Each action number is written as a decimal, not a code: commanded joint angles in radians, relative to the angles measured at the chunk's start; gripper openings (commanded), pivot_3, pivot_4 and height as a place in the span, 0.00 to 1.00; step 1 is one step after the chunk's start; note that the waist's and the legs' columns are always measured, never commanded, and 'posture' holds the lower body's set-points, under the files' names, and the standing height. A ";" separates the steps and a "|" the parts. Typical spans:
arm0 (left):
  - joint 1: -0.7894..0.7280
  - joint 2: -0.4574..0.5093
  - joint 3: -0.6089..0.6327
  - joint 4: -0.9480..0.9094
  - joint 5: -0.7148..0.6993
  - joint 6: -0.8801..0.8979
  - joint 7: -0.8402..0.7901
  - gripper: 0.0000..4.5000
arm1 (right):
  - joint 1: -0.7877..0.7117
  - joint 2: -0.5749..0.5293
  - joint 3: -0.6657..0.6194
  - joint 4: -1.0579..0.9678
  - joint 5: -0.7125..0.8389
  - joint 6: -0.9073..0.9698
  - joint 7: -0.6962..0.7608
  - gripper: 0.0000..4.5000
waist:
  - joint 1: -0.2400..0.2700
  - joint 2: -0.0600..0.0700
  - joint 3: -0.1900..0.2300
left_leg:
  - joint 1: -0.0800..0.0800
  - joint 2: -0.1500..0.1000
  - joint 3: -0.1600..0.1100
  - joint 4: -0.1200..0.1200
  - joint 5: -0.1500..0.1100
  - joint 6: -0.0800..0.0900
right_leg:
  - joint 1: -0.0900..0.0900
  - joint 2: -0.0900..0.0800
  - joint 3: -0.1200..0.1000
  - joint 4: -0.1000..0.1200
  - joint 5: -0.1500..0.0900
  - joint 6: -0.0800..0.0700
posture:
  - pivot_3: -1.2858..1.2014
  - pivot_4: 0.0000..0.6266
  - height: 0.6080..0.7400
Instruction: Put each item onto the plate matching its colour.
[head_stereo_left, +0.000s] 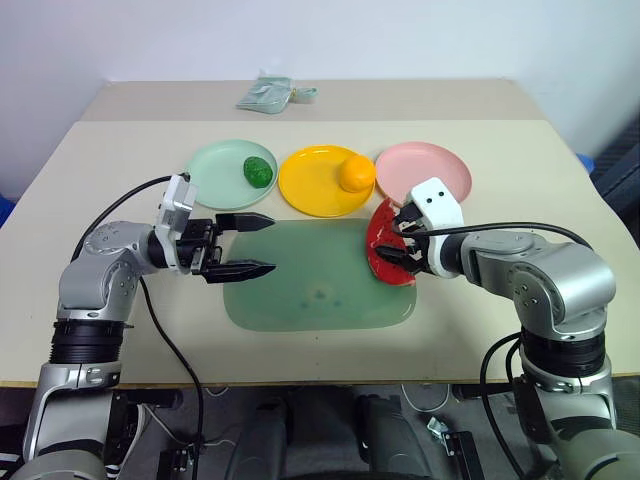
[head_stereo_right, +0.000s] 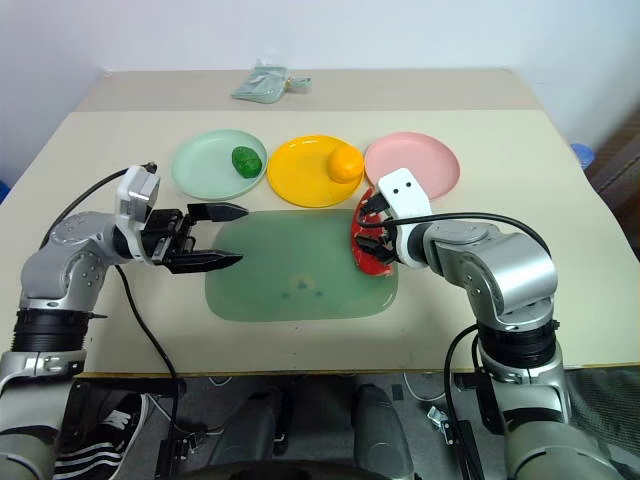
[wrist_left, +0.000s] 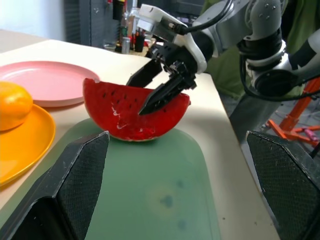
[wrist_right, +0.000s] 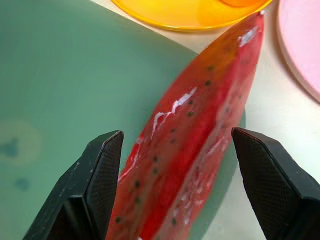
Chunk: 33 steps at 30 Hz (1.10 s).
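The red watermelon wedge (head_stereo_left: 383, 243) stands on its rind at the right edge of the pale green cutting board (head_stereo_left: 310, 290). My right gripper (head_stereo_left: 402, 245) is open, one finger on each side of the wedge's top edge, with a gap showing on both sides in the right wrist view. My left gripper (head_stereo_left: 262, 243) is open and holds nothing; it hovers over the board's left end, pointing at the wedge. The dark green vegetable (head_stereo_left: 258, 171) lies on the mint plate (head_stereo_left: 215, 170). The orange (head_stereo_left: 356, 174) sits on the yellow plate (head_stereo_left: 310, 185). The pink plate (head_stereo_left: 435, 165) holds nothing.
A small pale green pouch (head_stereo_left: 268, 95) lies at the table's far edge. The three plates stand in a row just behind the cutting board. Bare beige tabletop lies to both sides and along the front edge.
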 joint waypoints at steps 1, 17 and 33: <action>0.004 0.000 0.019 -0.049 -0.027 -0.006 0.032 1.00 | -0.001 0.020 -0.012 0.004 -0.001 -0.025 -0.006 0.78 | -0.001 0.000 0.000 | 0.000 0.000 0.000 0.000 0.000 0.000 | 0.000 0.000 0.000 0.000 0.000 0.000 | 0.52 0.24 1.00; -0.021 -0.040 0.041 -0.032 -0.047 -0.021 0.159 1.00 | -0.071 0.048 -0.068 0.056 0.012 -0.134 0.000 0.02 | -0.002 0.000 0.000 | 0.000 0.000 0.000 0.000 0.000 0.000 | 0.000 0.000 0.000 0.000 0.000 0.000 | 0.52 0.24 1.00; -0.050 -0.164 0.007 0.004 0.088 -0.202 0.411 1.00 | -0.370 0.005 -0.036 1.240 -0.323 -1.231 -0.038 0.02 | -0.011 0.000 0.000 | 0.000 0.000 0.002 -0.002 0.000 0.000 | 0.000 0.000 0.000 -0.001 0.000 0.000 | 0.52 0.24 1.00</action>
